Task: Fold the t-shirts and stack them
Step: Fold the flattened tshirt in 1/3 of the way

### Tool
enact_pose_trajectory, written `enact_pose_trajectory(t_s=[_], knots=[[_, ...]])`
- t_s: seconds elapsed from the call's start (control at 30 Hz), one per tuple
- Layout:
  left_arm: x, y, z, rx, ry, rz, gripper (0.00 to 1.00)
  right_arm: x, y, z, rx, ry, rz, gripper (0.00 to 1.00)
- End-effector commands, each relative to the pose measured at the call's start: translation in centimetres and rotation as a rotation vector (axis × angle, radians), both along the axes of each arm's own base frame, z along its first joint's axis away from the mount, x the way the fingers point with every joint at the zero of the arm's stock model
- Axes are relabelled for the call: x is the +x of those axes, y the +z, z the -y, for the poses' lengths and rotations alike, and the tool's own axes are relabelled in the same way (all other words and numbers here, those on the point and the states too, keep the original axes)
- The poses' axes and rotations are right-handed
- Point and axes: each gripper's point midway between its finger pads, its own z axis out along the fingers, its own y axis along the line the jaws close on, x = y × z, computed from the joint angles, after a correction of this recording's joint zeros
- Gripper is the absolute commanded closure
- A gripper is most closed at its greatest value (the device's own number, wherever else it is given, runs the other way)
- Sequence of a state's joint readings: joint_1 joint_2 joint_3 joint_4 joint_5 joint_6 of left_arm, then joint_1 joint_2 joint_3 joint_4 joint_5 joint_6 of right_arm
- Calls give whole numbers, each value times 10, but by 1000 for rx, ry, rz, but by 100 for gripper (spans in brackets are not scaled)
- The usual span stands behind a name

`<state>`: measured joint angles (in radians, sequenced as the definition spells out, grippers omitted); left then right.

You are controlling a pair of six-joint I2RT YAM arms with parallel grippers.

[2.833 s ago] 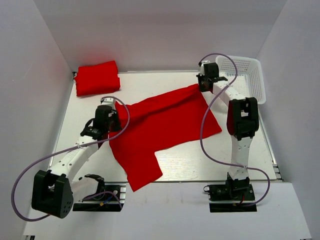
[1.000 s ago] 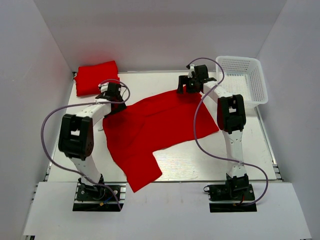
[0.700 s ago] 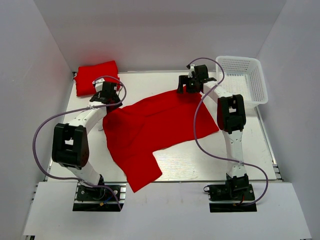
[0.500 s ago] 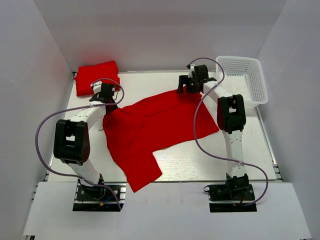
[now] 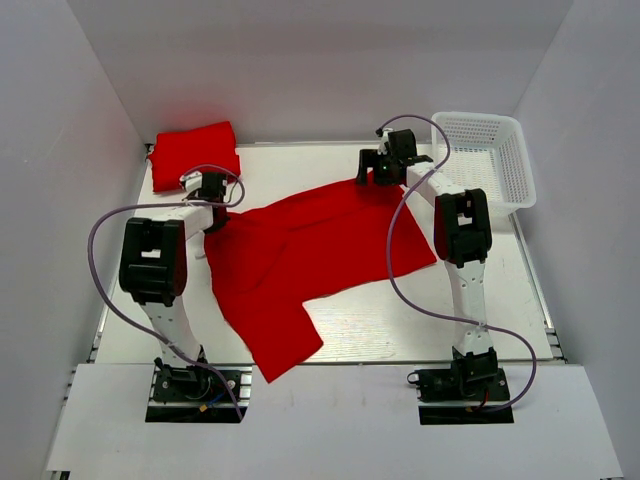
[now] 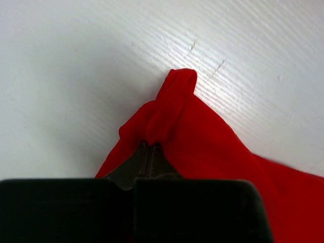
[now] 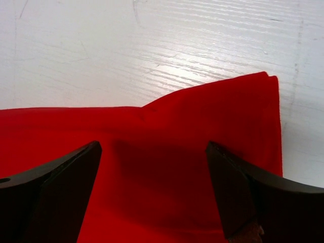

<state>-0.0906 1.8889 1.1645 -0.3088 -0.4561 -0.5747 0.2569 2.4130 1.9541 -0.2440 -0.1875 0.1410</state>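
Left pincer: clamped tight on a small bunched ridge of red cloth. The ridge stands up from between the tips, and only a thin pinch is caught.
Right pincer: jaws at full spread and holding nothing. Its fingers are both over the cloth, just inside the edge, close to a corner. Whether the tips touch the cloth I cannot tell.

Layout, top view, large to small:
- Table: white, fills the middle of the frame.
- Spread t-shirt: centre of the frame, lying slantwise and flat but rumpled. The left pincer is at its upper-left corner and the right pincer at its upper edge, right of centre.
- Basket: upper right, apart from the cloth.
- Folded t-shirt: upper left corner, just beyond the left pincer.

Risks, my judgement:
1. The left grip is shallow, so a pull or lift may let the ridge slide out and drop that corner.
2. Only one side is gripped. If the left arm moves before the right one closes, the shirt will drag askew and wrinkle, which would spoil the fold line.
3. The right pincer may close on too little cloth, or on one layer only, given how near the corner it sits.
4. The left arm works close to the folded shirt, and a sweep that way could knock it out of shape.
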Motion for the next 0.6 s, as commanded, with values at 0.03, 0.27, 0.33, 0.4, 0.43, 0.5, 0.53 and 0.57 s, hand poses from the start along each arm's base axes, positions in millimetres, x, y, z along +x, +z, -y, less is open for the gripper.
enact_pose_trajectory(t_s=[0.03,0.27,0.33,0.4,0.43,0.5,0.53,0.57], knots=[[5,-2,-24,13,124,5,100,6,-17,17,-29,-112,-35,10],[36,-26,-22,-63,90,-30,100,8,-23,10,38,-149,-61,10],[49,-30,-19,-68,60,-33,100,10,-22,11,56,-175,-66,10],[65,-35,-15,-80,39,-32,100,12,-25,11,69,-208,-71,10],[75,-32,-13,-85,20,-18,100,14,-23,11,74,-210,-65,10],[79,-33,-13,-81,13,-25,100,17,-22,9,85,-214,-55,10],[79,-36,-12,-88,8,-36,98,19,-20,9,90,-215,-51,10],[82,-33,-12,-83,0,-29,97,21,-17,8,93,-211,-42,10]])
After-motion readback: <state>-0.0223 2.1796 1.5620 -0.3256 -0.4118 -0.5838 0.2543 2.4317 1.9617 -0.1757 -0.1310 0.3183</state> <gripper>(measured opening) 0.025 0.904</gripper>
